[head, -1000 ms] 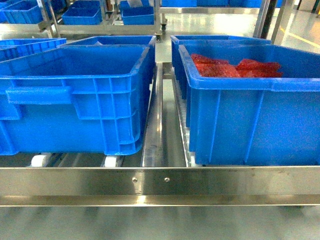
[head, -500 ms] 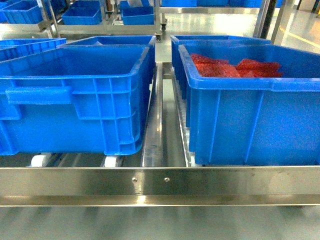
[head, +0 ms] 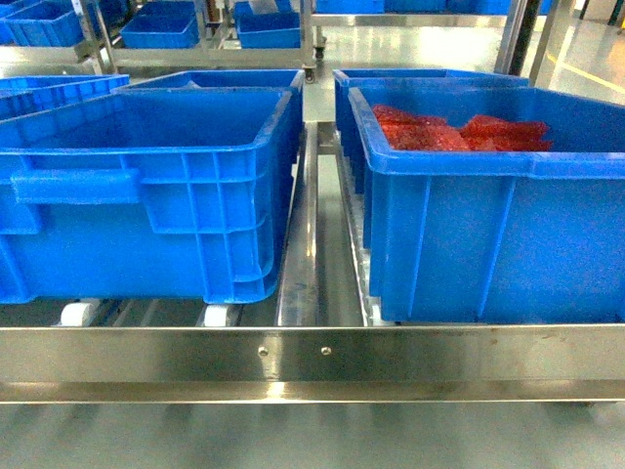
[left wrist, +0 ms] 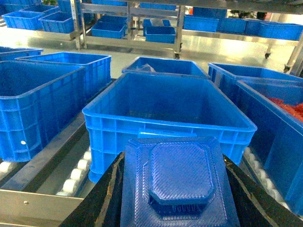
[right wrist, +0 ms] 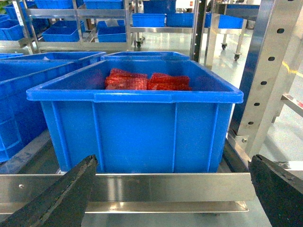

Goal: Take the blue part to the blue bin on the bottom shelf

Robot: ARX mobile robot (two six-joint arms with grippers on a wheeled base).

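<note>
At the bottom centre of the left wrist view, your left tool point(left wrist: 177, 189) pinches the blue part point(left wrist: 177, 182) between its fingers, just short of the empty blue bin point(left wrist: 168, 101) ahead. Carry it forward over the near rim — keep it level — then release low inside. Your right tool point(right wrist: 170, 189) is spread wide, holding nothing.

You can't see the blue part's point(left wrist: 177, 184) lower edge, cut off below the blue bin point(left wrist: 165, 120); neither arm shows from the head.
</note>
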